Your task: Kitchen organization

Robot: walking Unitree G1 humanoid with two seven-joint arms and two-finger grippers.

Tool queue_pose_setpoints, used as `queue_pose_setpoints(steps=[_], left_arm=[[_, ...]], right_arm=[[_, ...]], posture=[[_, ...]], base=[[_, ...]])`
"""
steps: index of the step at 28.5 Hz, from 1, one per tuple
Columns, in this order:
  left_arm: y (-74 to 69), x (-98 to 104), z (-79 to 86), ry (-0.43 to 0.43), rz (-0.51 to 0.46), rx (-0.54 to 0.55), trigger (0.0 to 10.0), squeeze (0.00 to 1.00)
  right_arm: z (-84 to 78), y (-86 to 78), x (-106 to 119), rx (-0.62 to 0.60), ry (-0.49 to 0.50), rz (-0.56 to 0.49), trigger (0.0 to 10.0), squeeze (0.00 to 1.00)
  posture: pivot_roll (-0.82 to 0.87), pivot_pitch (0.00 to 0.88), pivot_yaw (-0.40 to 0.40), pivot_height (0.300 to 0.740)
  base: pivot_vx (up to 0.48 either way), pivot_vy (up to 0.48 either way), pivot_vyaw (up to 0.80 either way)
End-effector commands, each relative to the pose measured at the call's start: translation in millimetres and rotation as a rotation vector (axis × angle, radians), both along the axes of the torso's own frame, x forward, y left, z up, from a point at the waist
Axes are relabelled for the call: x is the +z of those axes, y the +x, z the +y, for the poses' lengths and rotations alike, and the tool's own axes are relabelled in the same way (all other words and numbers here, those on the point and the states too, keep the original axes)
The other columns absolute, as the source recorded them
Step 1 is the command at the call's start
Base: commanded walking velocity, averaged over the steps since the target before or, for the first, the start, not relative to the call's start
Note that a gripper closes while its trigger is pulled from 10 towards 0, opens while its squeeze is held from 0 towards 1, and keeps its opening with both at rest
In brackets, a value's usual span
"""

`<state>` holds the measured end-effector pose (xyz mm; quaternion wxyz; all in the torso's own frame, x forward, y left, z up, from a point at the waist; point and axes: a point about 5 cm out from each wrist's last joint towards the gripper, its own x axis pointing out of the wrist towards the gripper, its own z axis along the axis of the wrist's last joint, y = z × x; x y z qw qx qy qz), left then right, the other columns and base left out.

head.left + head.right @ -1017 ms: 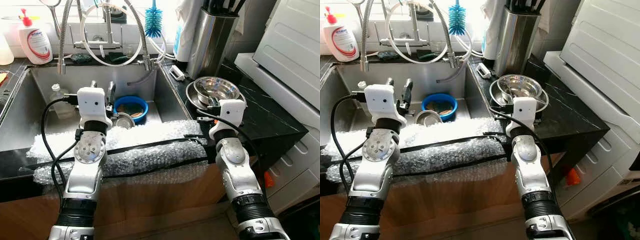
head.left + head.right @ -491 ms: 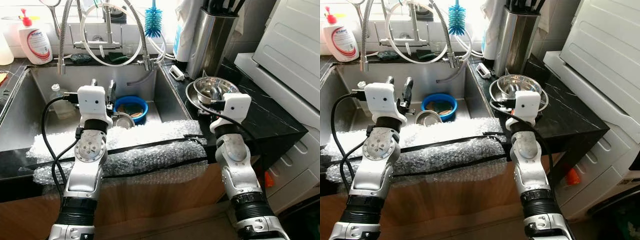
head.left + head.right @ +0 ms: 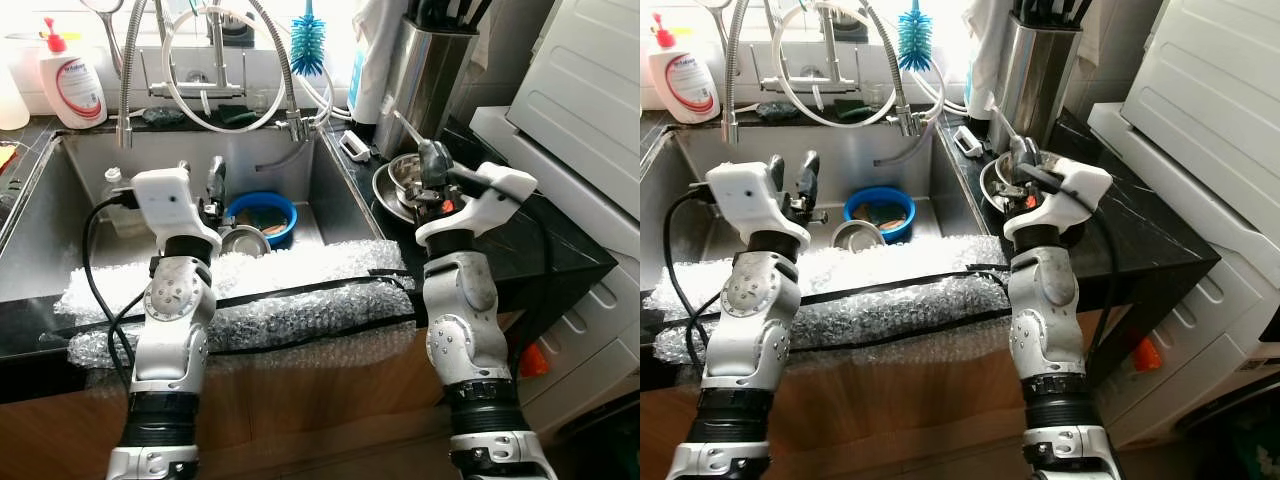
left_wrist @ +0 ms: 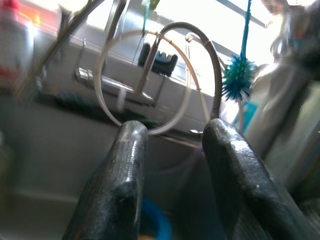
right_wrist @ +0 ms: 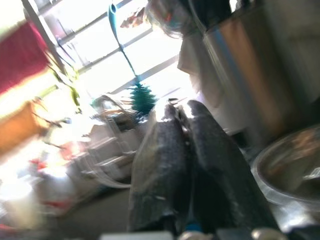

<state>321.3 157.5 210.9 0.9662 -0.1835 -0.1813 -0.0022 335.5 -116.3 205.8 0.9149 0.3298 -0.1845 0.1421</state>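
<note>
Right gripper (image 3: pixel 432 160) is raised above the steel bowls (image 3: pixel 400 180) on the black counter (image 3: pixel 530 225), beside the sink (image 3: pixel 70 200). Its fingers are pressed together on a thin metal utensil (image 3: pixel 405 128). The utensil's long axis runs on a slant, free end pointing up and away from the robot toward the steel knife block (image 3: pixel 425 75); lower end hidden between the fingers. What kind of utensil it is cannot be told. In the right wrist view the two fingers (image 5: pixel 170 165) lie closed against each other, and a bowl rim shows beside them.

Left gripper (image 3: pixel 200 180) hovers over the sink, above the blue bowl (image 3: pixel 262 215) and a small steel cup (image 3: pixel 242 240). Its fingers are spread with a clear gap, holding nothing; the left wrist view shows them apart, aimed at the faucet hose (image 4: pixel 200 60) and the blue bottle brush (image 4: pixel 239 80).

Bubble wrap (image 3: pixel 290 300) covers the sink's front edge, under the left forearm. A soap bottle (image 3: pixel 70 75) stands at the back left corner.
</note>
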Motion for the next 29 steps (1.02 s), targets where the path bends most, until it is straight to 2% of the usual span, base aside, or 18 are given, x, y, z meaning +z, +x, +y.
queue_pose_setpoints(steps=[1, 3, 8, 10, 11, 12, 13, 16, 17, 22, 29], left_arm=[[-0.2, 9, -2.9, -0.088, -0.027, -0.073, 10.0, 0.0], [-1.5, 9, -6.8, -0.157, -0.028, -0.146, 10.0, 0.0], [-5.6, 9, -19.3, -0.217, -0.028, -0.292, 10.0, 0.0], [-9.1, 7, -27.7, -0.245, -0.029, -0.384, 10.0, 0.0], [-9.7, 5, -28.9, -0.266, -0.024, -0.406, 10.0, 0.0], [-9.3, -1, -30.4, -0.284, 0.009, -0.41, 10.0, 0.0], [-10.4, -1, -31.6, -0.292, 0.014, -0.43, 10.0, 0.0], [-11.6, -1, -33.2, -0.295, 0.018, -0.452, 10.0, 0.0], [-13.1, -2, -35.5, -0.29, 0.028, -0.476, 10.0, 0.0], [-18.9, -5, -47.2, -0.267, 0.048, -0.576, 10.0, 0.0], [-20.9, -1, -52.9, -0.27, 0.039, -0.625, 10.0, 0.0]], right_arm=[[-4.6, -3.4, 2, 0.067, 0.12, -0.002, 10.0, 0.0], [-5.1, -5.8, -3, 0.118, 0.238, 0.022, 10.0, 0.0], [-3.5, -11.8, -15, 0.196, 0.354, 0.058, 10.0, 0.0], [-0.2, -17.0, -28, 0.271, 0.452, 0.103, 10.0, 0.0], [0.2, -18.0, -33, 0.284, 0.467, 0.122, 10.0, 0.0], [4.1, -21.5, -47, 0.305, 0.469, 0.174, 10.0, 0.0], [5.2, -24.6, -48, 0.334, 0.491, 0.179, 10.0, 0.0], [6.4, -27.8, -47, 0.369, 0.515, 0.165, 10.0, 0.0], [8.4, -31.9, -44, 0.416, 0.532, 0.136, 10.0, 0.0], [20.5, -44.8, -34, 0.591, 0.493, 0.071, 10.0, 0.0], [28.0, -49.6, -38, 0.647, 0.461, 0.086, 10.0, 0.0]], posture=[[0.02, 0.0, -0.1, 0.74], [0.02, 0.0, -0.098, 0.74], [0.02, 0.0, -0.098, 0.74], [0.02, 0.0, -0.094, 0.74], [0.02, 0.0, -0.094, 0.74], [0.01, 0.0, -0.097, 0.74], [0.02, 0.0, -0.098, 0.74], [0.02, 0.0, -0.099, 0.74], [0.02, 0.0, -0.099, 0.74], [0.02, 0.0, -0.1, 0.74], [0.02, 0.0, -0.1, 0.74]], base=[[0.0, 0.0, 0.0], [0.0, 0.0, 0.0], [0.0, 0.0, 0.0], [0.0, 0.0, 0.0], [0.0, 0.0, 0.0], [0.0, 0.0, 0.0], [0.0, 0.0, 0.0], [0.0, 0.0, 0.0], [0.0, 0.0, 0.0], [0.0, 0.0, 0.0], [0.0, 0.0, 0.0]])
